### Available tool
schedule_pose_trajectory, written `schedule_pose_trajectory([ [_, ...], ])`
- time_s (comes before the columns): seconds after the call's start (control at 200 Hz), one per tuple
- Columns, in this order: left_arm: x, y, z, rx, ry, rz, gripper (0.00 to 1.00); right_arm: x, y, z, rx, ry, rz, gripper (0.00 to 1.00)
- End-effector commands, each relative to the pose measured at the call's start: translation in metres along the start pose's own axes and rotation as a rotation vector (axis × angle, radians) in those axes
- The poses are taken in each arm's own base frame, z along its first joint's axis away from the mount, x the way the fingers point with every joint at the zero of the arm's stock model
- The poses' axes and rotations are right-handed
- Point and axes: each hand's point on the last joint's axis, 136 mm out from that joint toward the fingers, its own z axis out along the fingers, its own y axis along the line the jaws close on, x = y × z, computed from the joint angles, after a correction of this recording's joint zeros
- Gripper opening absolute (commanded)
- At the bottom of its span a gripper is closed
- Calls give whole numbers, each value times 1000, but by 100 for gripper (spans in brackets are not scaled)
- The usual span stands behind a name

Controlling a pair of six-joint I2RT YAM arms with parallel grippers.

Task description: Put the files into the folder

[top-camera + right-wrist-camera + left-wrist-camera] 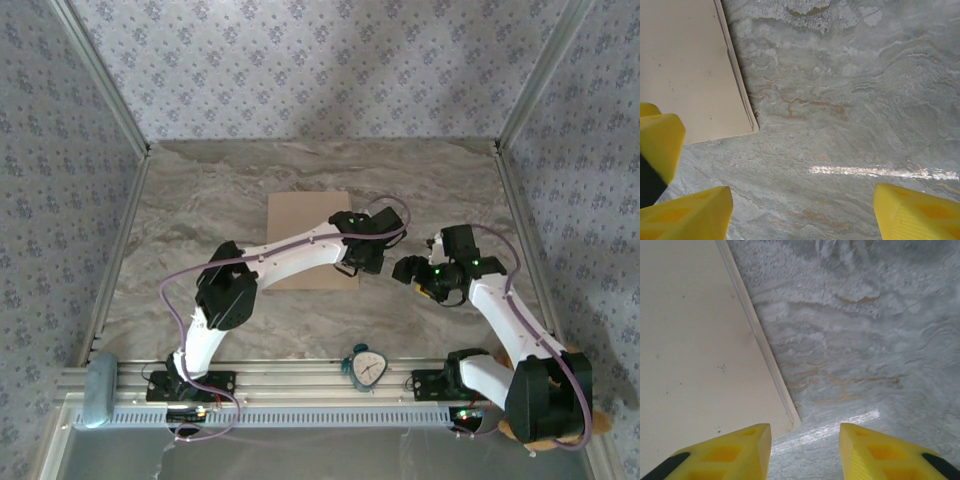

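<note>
The tan-brown folder [300, 222] lies shut and flat on the marble table. The files are hidden. My left gripper [352, 262] hovers over the folder's near right corner [785, 415]. It is open [805, 432]: one yellow fingertip hangs above the cover, the other above bare table, and nothing is between them. My right gripper [412, 271] sits just right of the folder, low over the table. It is open wide [802, 200] over bare marble. The folder's corner [747, 125] shows at its upper left, beside a yellow finger of the left gripper [657, 142].
A small teal-and-white timer [366, 367] stands on the metal rail at the near edge between the arm bases. A grey block [97, 390] sits at the rail's left end. Patterned walls with metal posts close in the table on three sides.
</note>
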Motion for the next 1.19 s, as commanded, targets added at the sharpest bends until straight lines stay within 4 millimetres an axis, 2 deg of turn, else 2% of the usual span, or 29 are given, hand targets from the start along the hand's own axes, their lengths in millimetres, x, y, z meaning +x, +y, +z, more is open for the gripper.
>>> schedule_pose_trajectory([
  [0.0, -15, 1, -31, 31, -51, -3, 46, 3, -5, -4, 21, -3, 21, 76],
  [0.11, -31, 11, -52, 33, -131, -9, 56, -6, 1, -9, 8, -40, 3, 77],
  [0.305, -59, 45, -100, 17, -333, 40, 86, -37, 7, -28, 46, -176, -39, 85],
  [0.435, -74, 98, -129, -65, -459, -8, 100, -61, 7, -46, 98, -306, -85, 91],
  [0.505, -77, 134, -139, -119, -509, -56, 100, -74, 5, -57, 130, -389, -111, 93],
  [0.6, -73, 194, -149, -219, -569, -151, 100, -91, 2, -65, 167, -486, -147, 99],
  [0.695, -56, 260, -158, -369, -639, -252, 100, -103, -5, -67, 215, -537, -161, 100],
  [0.775, -35, 312, -160, -478, -670, -330, 100, -115, -17, -71, 291, -588, -163, 100],
  [0.845, -14, 350, -155, -553, -683, -364, 100, -126, -34, -79, 398, -662, -147, 100],
  [0.944, 19, 399, -136, -639, -676, -410, 100, -135, -58, -83, 524, -721, -135, 100],
  [1.049, 49, 433, -117, -680, -650, -454, 100, -145, -71, -81, 590, -783, -177, 100],
  [1.189, 70, 449, -89, -644, -640, -459, 100, -162, -83, -76, 584, -871, -217, 100],
])
